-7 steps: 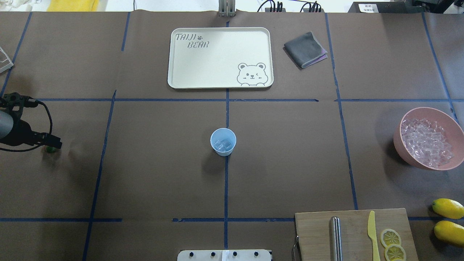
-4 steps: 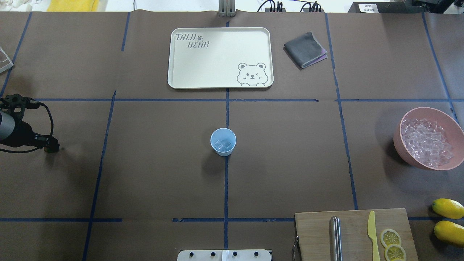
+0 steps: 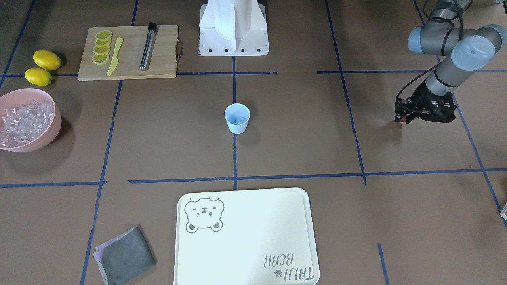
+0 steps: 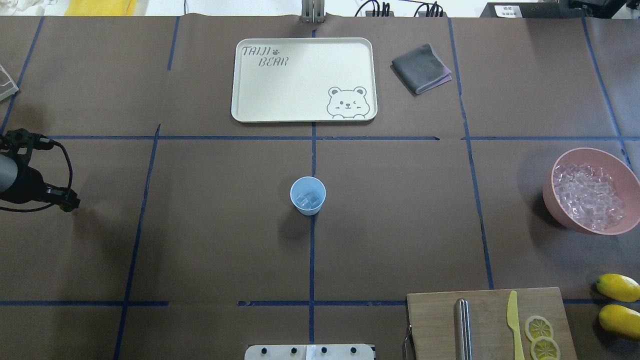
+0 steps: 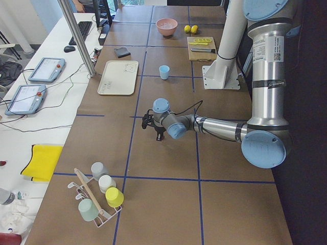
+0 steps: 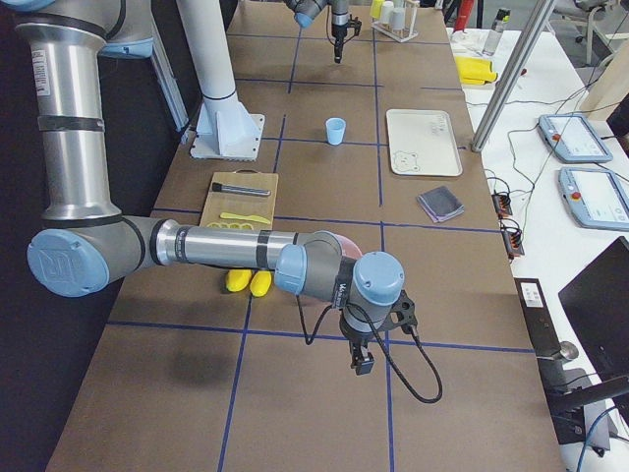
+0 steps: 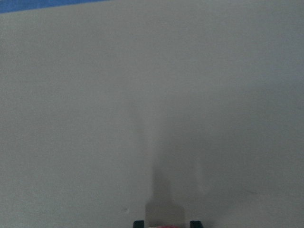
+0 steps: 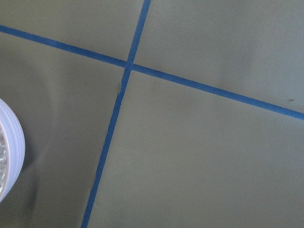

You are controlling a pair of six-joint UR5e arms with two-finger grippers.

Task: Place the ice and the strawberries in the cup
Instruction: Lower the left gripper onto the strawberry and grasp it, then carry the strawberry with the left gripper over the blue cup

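The pale-blue cup [image 4: 308,196] stands upright at the table's centre with a few ice cubes [image 4: 307,200] in it; it also shows in the front view [image 3: 237,118]. My left gripper [image 4: 71,204] is at the far left of the table, low over the paper, and shut on the small red strawberry [image 3: 401,119]. A sliver of the strawberry shows between the fingertips in the left wrist view [image 7: 164,226]. My right gripper [image 6: 362,366] shows only in the right side view, in front of the pink bowl; I cannot tell whether it is open or shut.
A pink bowl [image 4: 556,207] full of ice sits at the right edge. A cutting board [image 4: 435,320] holds a knife, lemon slices and a metal rod, with two lemons [image 4: 618,287] beside it. A cream tray [image 4: 303,80] and a grey cloth [image 4: 421,67] lie at the back.
My left gripper has drawn back a little to the left. The strawberry's green top, seen under the fingers a second ago, is now hidden between them. Nothing else moved.
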